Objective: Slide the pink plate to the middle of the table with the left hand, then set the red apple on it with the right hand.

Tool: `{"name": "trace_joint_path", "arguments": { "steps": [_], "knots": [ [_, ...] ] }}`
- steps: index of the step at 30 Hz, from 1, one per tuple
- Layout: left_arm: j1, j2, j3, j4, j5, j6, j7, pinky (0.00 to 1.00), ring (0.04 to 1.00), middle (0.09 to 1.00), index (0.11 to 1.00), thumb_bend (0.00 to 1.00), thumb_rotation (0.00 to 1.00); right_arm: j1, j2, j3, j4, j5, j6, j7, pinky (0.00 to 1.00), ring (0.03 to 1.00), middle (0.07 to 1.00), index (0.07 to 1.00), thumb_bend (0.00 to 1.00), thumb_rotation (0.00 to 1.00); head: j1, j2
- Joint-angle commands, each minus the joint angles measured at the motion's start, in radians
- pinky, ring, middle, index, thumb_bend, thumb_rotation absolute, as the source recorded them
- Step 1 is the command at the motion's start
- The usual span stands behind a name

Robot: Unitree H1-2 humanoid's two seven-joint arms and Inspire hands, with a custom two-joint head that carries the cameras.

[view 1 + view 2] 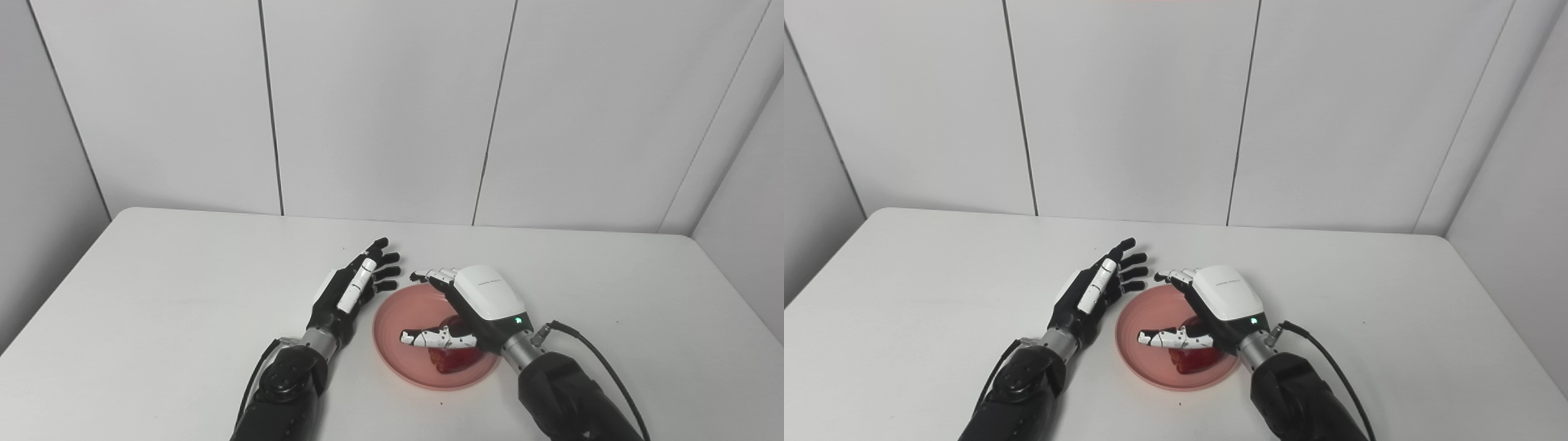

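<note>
The plate [392, 343] is a plain salmon pink with no pattern; the apple [452, 360] on it is deep glossy red; the left hand [353, 288] is mostly black with one white strip along a finger; the right hand [471, 306] has a white back, black-and-white banded fingers [429, 337] and a small green light; the table [153, 294] is plain white; the wall [392, 104] is pale grey with thin dark seams.

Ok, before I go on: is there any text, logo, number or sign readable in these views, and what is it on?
Right hand: a small grey line of print on its white back cover, too small and blurred to read.
Same hand: a lit green dot near the wrist, a light and not a character.
Left hand, pink plate, red apple, table: no text visible.
Nothing here can be quoted.
</note>
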Motion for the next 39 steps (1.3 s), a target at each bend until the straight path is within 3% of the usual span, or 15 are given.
{"name": "trace_joint_path", "arguments": {
  "steps": [1, 9, 12, 17, 21, 28, 33, 36, 39],
  "knots": [
    [0.030, 0.006, 0.005, 0.050, 0.006, 0.060, 0.012, 0.80, 0.829, 0.853, 0.886, 0.79, 0.82, -0.051, -0.010, -0.019, -0.042, 0.012, -0.016, -0.019, 0.72, 0.750, 0.779, 0.777, 0.82, 1.00, 0.000, 0.001],
    [0.032, 0.000, 0.012, 0.049, 0.002, 0.055, 0.018, 0.79, 0.822, 0.834, 0.879, 0.79, 0.80, -0.059, -0.005, -0.060, -0.065, 0.047, -0.022, -0.041, 0.70, 0.757, 0.787, 0.776, 0.82, 1.00, -0.001, 0.003],
    [0.038, -0.020, 0.041, 0.027, -0.037, 0.097, 0.024, 0.84, 0.852, 0.844, 0.880, 0.79, 0.76, -0.057, 0.012, -0.099, -0.066, 0.102, -0.016, -0.052, 0.70, 0.768, 0.791, 0.776, 0.84, 1.00, 0.000, 0.005],
    [0.044, -0.054, 0.085, -0.005, -0.072, 0.137, 0.049, 0.93, 0.892, 0.899, 0.878, 0.84, 0.78, -0.034, 0.089, -0.204, -0.066, 0.306, 0.020, -0.037, 0.68, 0.790, 0.820, 0.794, 0.87, 1.00, -0.002, 0.006],
    [0.053, -0.072, 0.088, -0.040, -0.053, 0.134, 0.084, 0.98, 0.916, 0.922, 0.882, 0.87, 0.80, -0.010, 0.162, -0.315, -0.054, 0.527, 0.065, -0.023, 0.78, 0.835, 0.853, 0.840, 0.86, 1.00, -0.002, 0.006],
    [0.073, -0.098, 0.075, -0.125, 0.006, 0.155, 0.176, 1.00, 0.992, 0.970, 0.928, 0.79, 0.91, 0.007, 0.207, -0.404, -0.016, 0.690, 0.126, -0.020, 0.88, 0.846, 0.859, 0.878, 0.82, 1.00, -0.003, 0.006],
    [0.072, -0.093, 0.053, -0.114, 0.054, 0.080, 0.210, 1.00, 1.000, 1.000, 0.991, 0.79, 0.96, 0.015, 0.231, -0.432, 0.037, 0.744, 0.114, -0.055, 0.96, 0.859, 0.862, 0.869, 0.83, 1.00, -0.004, 0.008],
    [0.076, -0.099, 0.047, -0.117, 0.069, 0.054, 0.227, 1.00, 1.000, 1.000, 1.000, 0.84, 0.93, 0.016, 0.238, -0.438, 0.089, 0.764, 0.081, -0.069, 1.00, 0.861, 0.870, 0.868, 0.86, 1.00, 0.000, 0.008],
    [0.079, -0.106, 0.040, -0.114, 0.103, 0.009, 0.261, 1.00, 1.000, 1.000, 0.987, 0.79, 0.88, 0.017, 0.238, -0.439, 0.140, 0.775, 0.057, -0.076, 1.00, 0.879, 0.888, 0.876, 0.88, 1.00, 0.002, 0.009]
  ]
}}
